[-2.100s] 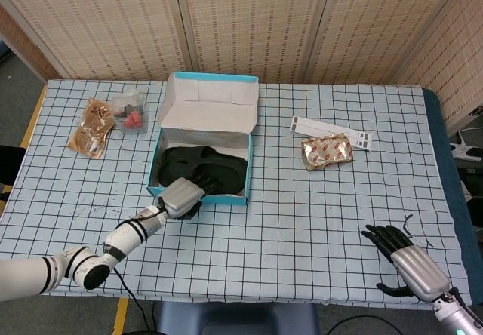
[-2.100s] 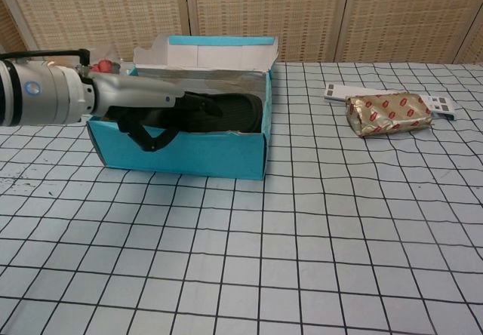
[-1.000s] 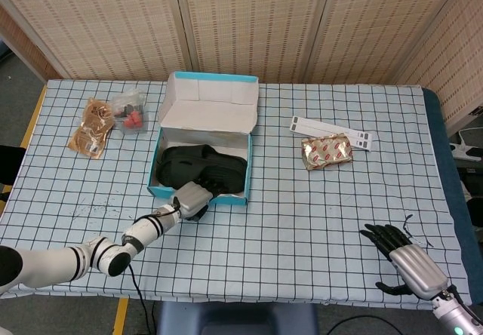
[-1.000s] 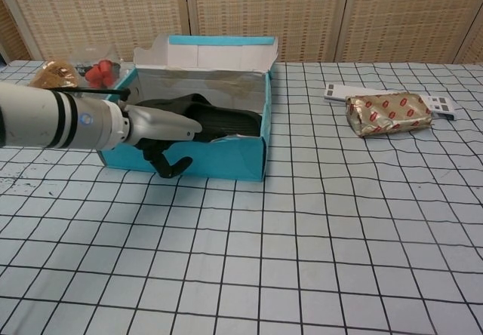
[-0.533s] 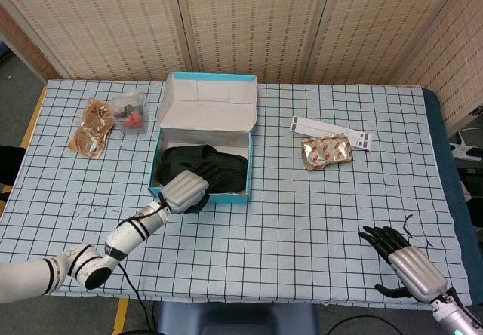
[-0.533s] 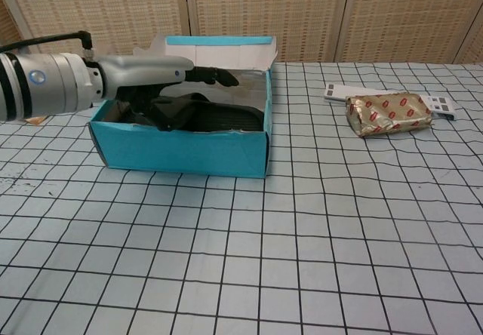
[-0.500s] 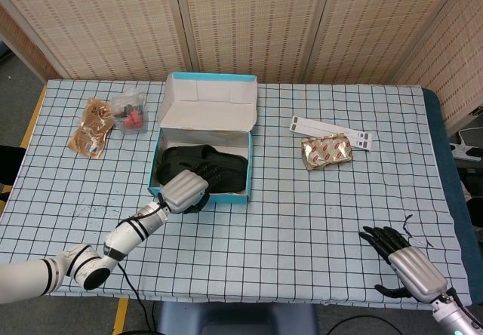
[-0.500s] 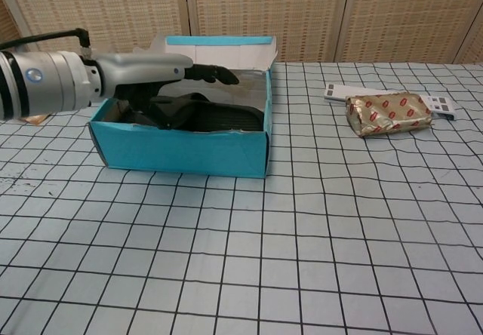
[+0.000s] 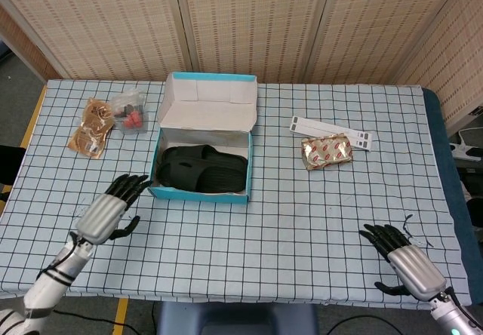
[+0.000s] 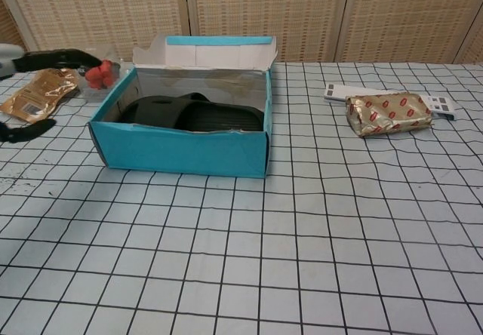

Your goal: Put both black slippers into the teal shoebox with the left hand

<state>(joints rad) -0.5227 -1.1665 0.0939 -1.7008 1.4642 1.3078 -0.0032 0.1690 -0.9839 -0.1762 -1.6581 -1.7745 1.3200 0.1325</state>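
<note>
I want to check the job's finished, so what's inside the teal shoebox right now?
Black slippers lie side by side on the floor of the teal shoebox, lid flipped up behind. The chest view shows only their tops above the front wall; whatever lies beneath them is hidden.

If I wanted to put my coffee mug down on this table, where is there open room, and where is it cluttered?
Widest bare cloth: the front, between the left hand and right hand, and the strip between the shoebox and the gold packet. It is crowded at the far left, where snack bags sit beside the box.
</note>
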